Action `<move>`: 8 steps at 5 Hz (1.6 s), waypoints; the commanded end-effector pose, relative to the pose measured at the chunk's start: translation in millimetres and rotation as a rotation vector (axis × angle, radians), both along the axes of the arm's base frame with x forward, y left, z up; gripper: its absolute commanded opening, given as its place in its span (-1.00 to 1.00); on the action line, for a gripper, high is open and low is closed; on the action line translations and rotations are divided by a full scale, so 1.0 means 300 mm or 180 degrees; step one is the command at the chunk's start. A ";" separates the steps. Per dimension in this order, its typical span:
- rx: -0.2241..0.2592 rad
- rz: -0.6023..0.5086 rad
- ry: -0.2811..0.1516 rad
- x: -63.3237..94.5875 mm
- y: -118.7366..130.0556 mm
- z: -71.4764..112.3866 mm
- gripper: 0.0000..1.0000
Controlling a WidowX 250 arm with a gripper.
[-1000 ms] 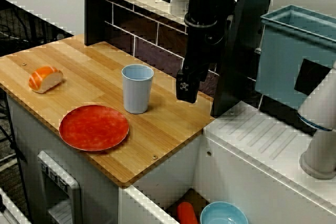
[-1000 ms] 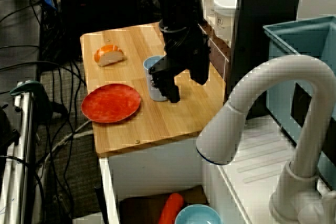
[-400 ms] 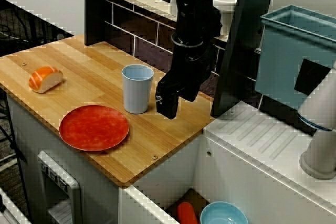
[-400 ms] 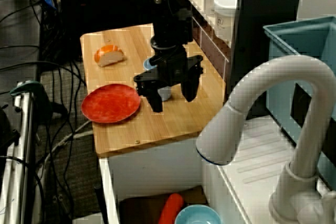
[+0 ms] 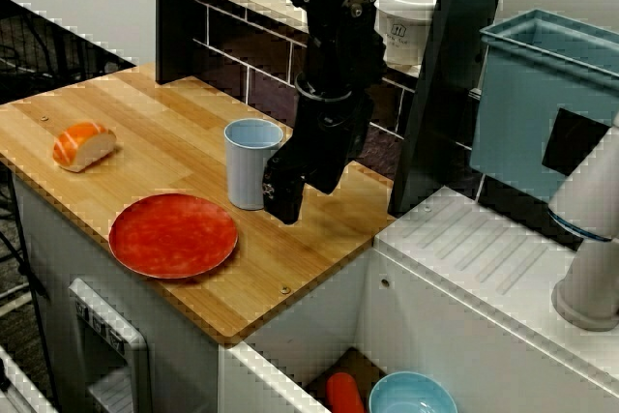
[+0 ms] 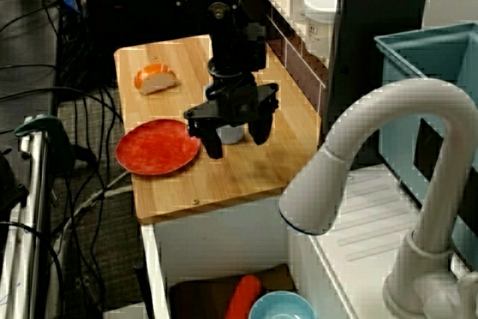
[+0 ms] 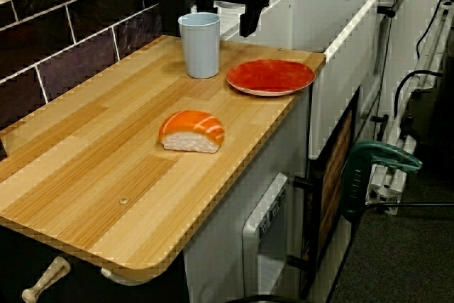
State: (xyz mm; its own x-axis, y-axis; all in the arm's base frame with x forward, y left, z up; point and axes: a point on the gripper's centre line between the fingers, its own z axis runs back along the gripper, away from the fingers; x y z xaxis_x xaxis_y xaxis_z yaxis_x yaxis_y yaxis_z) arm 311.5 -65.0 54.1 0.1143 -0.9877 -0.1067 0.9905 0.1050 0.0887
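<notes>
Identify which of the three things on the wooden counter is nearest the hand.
The light blue cup, standing right by the open hand. The red plate lies farther off, and the salmon sushi farthest.

seen from beside the tap, the black two-fingered gripper point(image 6: 235, 144) hangs low over the wooden counter point(image 6: 224, 177), fingers spread wide. a pale blue plastic cup point(image 6: 230, 134) shows in the gap; whether it stands between them or behind them is unclear. a round red plate point(image 6: 158, 146) lies just beside, at the counter's left edge. an orange-and-white sushi piece point(image 6: 154, 78) sits near the far left corner.
</notes>
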 end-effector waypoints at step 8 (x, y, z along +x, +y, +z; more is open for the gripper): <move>0.0047 0.0422 -0.0025 0.052 0.539 0.054 1.00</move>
